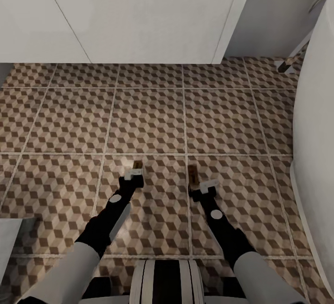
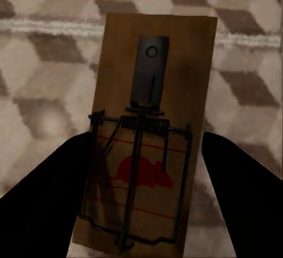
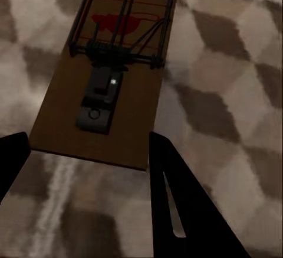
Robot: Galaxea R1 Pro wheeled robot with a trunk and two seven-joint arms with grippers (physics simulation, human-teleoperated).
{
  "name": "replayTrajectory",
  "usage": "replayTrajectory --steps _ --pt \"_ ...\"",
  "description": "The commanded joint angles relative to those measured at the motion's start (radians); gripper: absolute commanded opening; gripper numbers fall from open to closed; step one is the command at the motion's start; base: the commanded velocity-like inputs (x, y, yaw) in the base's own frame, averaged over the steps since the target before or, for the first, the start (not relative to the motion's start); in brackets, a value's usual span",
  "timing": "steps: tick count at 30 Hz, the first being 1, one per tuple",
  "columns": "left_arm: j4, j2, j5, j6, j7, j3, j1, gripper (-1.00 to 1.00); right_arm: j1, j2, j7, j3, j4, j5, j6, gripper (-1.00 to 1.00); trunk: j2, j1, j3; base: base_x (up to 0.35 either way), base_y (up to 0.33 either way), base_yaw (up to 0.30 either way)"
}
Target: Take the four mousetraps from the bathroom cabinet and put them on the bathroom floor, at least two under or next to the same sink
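1. Lowest in the head view, the robot's trunk is seen, with both arms reaching up-frame over the bathroom floor
2. The left gripper is clenched on the left mousetrap; its dark fingers are pressed against both long edges of the board, at the wire-frame end
3. The right gripper appears clenched on the right mousetrap; only the near corners of the board are met by its fingers, so the hold is judged shallow
4. Both traps are found a little below the centre of the head view, side by side but apart, over the patterned tiles; whether either board touches the floor cannot be told, though a shadow beside the right one suggests it is held clear
5. Risks, as judged: the right trap could be pivoted or dropped from its corner-only hold; either board could land tilted or flip if released high; the wire parts could be snagged by a finger
6. A white cabinet front fills the upper frame and a white rounded fixture the right edge; if that cabinet front is not the sink's vanity, the placement would miss the requirement
7. Each long axis runs up-frame, towards the white cabinet front; on the left trap the dark tab is pointed away from its gripper, while on the right trap the wire frame is pointed away
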Motion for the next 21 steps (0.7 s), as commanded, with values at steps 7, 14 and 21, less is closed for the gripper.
replayTrajectory --steps 7,14,21 --pt "-0.082 0.004 0.007 0.305 0.008 0.093 -0.139 -1.00 -0.033 0.014 -0.004 0.002 -0.094 0.036 0.150 -1.00 0.000 0.000 -0.001 0.000 0.000 0.000" --pt "0.062 0.011 0.006 0.355 0.011 0.112 -0.298 -1.00 -0.150 0.054 -0.003 0.002 -0.112 0.081 0.284 -1.00 0.000 0.000 -0.001 0.000 0.000 0.000" --pt "0.282 0.075 0.006 0.361 0.016 0.116 -0.431 -1.00 -0.335 0.071 0.014 0.002 -0.066 0.085 0.429 -1.00 0.000 0.000 -0.001 0.000 0.000 0.000"
